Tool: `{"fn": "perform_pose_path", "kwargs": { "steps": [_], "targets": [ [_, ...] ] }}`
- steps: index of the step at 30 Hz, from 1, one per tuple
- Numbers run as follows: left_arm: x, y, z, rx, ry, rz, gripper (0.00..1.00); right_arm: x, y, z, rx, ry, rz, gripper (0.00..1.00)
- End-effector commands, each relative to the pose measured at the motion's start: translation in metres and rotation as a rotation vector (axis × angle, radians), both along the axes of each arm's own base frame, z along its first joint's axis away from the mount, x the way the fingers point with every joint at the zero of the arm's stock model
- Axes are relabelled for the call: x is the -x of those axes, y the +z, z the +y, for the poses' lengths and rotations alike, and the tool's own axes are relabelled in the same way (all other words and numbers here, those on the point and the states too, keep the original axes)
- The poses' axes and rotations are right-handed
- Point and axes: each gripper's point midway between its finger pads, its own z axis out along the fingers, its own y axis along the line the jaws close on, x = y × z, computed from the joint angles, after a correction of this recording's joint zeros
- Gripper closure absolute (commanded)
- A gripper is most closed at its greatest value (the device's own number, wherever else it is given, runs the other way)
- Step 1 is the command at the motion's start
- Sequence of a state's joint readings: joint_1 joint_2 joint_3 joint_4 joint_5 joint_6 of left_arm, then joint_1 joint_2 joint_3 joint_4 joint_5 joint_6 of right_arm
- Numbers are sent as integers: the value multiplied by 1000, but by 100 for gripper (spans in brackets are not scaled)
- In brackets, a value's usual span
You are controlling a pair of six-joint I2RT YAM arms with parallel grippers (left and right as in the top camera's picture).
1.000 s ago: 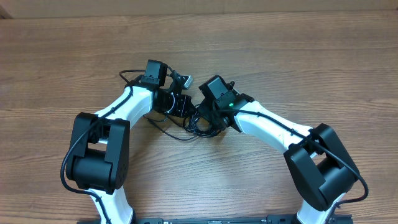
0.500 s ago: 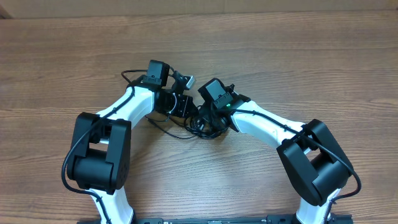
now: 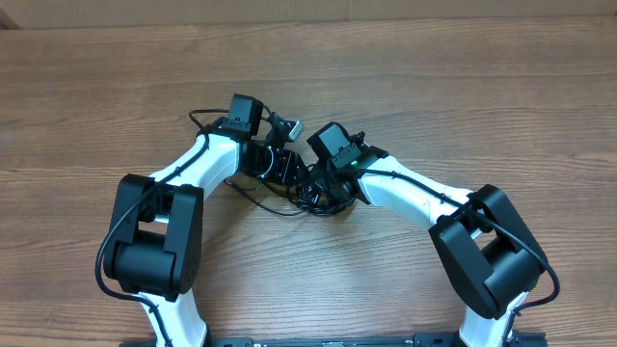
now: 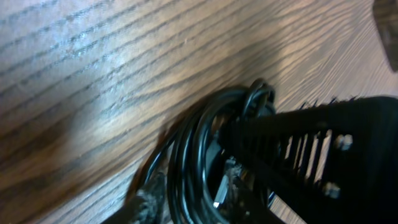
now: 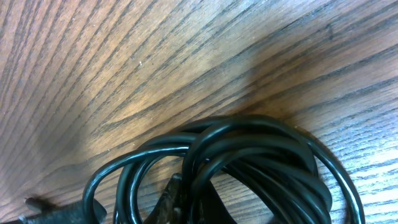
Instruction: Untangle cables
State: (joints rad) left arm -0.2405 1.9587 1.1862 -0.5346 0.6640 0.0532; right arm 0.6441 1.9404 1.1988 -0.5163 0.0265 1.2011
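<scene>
The cables are a tangled coil of thin black cord at the table's middle, between my two arms. One strand trails out to the left. My left gripper is at the coil's left edge. In the left wrist view its fingers stand apart, open, with several strands and a silver plug tip in the gap. My right gripper presses into the coil from the right. Its fingertip sits against a loop, and the jaws are shut on the cables.
A black plug with a silver tip lies just behind the left gripper. The right gripper's slotted black finger fills the right of the left wrist view. Bare wooden table surrounds the arms.
The right arm shifted slightly left into the coil and its jaws closed on the cords. The left gripper's jaws have parted. The coil has barely moved.
</scene>
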Motion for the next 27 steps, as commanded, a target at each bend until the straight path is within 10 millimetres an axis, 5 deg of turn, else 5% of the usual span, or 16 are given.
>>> {"fn": "perform_pose_path", "kwargs": {
  "steps": [1, 7, 9, 12, 17, 27],
  "targets": [
    [-2, -4, 5, -40, -12, -12, 69, 2, -11, -10, 53, -9, 7, 96],
    [6, -12, 2, -108, -26, -1, 70, -2, 6, 18, -84, 195, -23, 96],
    [5, -13, 1, -123, -23, -8, 75, -4, 17, 21, -156, 208, -11, 96],
    [3, -13, 1, -121, -22, -14, 96, -6, 37, 21, -258, 258, -8, 96],
    [3, -13, 1, -121, -22, -13, 96, -4, 58, 26, -407, 354, -3, 96],
    [3, -11, 2, -116, -23, -13, 96, -23, 72, -5, -549, 287, 26, 96]
  ]
}}
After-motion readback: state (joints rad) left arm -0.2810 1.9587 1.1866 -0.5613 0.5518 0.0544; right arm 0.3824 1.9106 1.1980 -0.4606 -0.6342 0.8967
